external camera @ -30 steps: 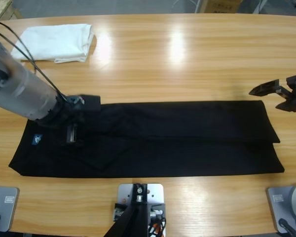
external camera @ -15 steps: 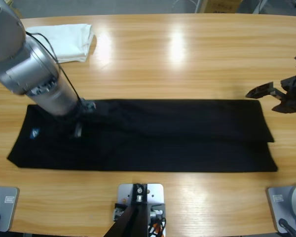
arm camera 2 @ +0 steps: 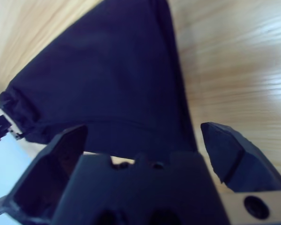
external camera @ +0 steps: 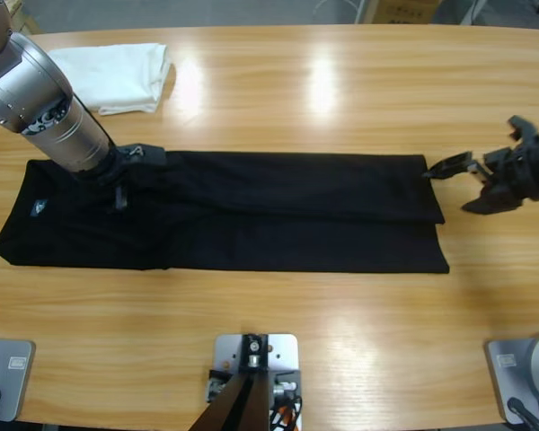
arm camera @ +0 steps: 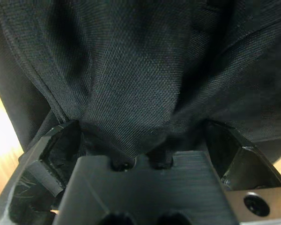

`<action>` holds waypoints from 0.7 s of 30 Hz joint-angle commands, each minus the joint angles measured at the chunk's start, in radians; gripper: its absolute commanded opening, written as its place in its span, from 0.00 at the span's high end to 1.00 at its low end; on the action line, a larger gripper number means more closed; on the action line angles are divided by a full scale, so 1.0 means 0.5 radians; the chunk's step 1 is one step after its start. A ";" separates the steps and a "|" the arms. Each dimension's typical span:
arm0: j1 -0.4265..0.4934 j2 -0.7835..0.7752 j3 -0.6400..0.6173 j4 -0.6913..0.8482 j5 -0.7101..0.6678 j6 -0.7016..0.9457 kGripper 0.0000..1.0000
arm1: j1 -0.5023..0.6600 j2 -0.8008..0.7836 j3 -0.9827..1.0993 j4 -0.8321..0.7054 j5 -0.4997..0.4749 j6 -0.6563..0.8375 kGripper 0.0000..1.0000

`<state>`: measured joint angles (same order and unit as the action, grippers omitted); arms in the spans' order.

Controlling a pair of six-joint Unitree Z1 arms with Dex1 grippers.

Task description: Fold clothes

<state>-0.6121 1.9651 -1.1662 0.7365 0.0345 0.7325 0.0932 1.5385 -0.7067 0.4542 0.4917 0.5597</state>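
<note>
Although the black pair of trousers is seen whole from above, folded into a long band across the middle of the table [external camera: 341, 108], only a small blue label [external camera: 39, 205] can be made out near its left end. Its upper left edge is covered by the left arm, which enters from the upper left corner and is cut off there. The left gripper [external camera: 121, 180] is pressed into the cloth, black on black, so its shape is hard to read from above; in the left wrist view dark knit fabric [arm camera: 140, 84] is seen bunched between the two jaws, which are wide open. The right gripper [external camera: 467, 184] is held at the trousers' right end with its jaws spread apart; the far jaw tip seems to meet the far right corner, though contact cannot be confirmed. In the right wrist view the trousers' end [arm camera 2: 107, 89] is shown lying flat ahead of the parted jaws, with nothing gripped. A white folded garment [external camera: 117, 76] is seen only from above, at the far left, well apart from the trousers.
</note>
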 commanded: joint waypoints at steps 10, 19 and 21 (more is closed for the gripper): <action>0.288 -0.662 -0.053 -0.021 -0.652 -0.443 0.00 | -0.027 0.246 0.384 -0.459 0.022 0.215 0.00; 0.356 -0.760 -0.031 -0.003 -0.630 -0.597 0.00 | -0.077 0.319 0.501 -0.731 0.167 0.230 0.14; 0.356 -0.778 -0.010 -0.003 -0.630 -0.603 0.00 | -0.079 0.364 0.518 -0.788 0.215 0.226 0.21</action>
<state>-0.4444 1.6031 -1.2175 0.7207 -0.2806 0.4665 0.0756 1.6221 -0.5136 0.1335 0.5367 0.6719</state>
